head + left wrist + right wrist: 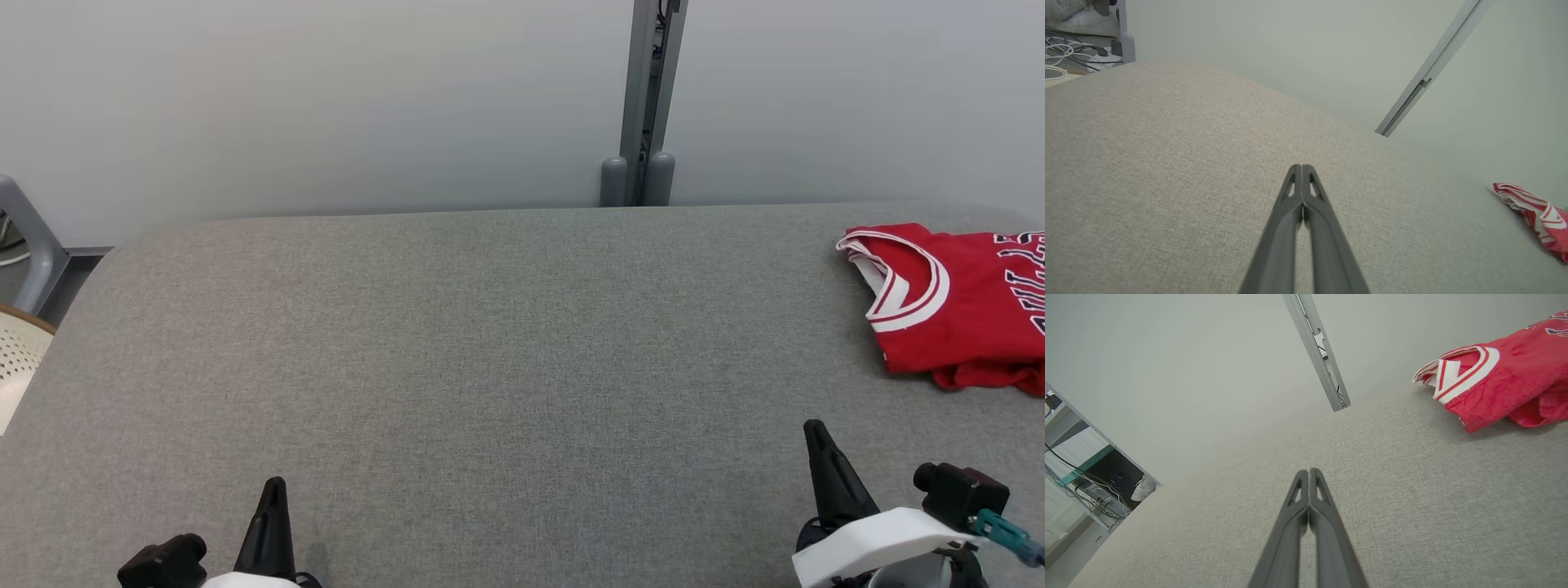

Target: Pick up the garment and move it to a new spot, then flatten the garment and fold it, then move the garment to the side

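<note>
Both left fingers [1286,220] and right fingers [1290,522] are pressed together, empty, over the bench [490,327], and I see the jersey [955,310] roughly folded at its right side, fitting a pickup ahead or a finished job.

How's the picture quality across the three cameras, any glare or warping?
Head view: soft even light, no glare, red jersey cropped at the edge. Left wrist view: wide-angle warping bows the grey surface. Right wrist view: same bowing, faint shadow under the jersey.
</note>
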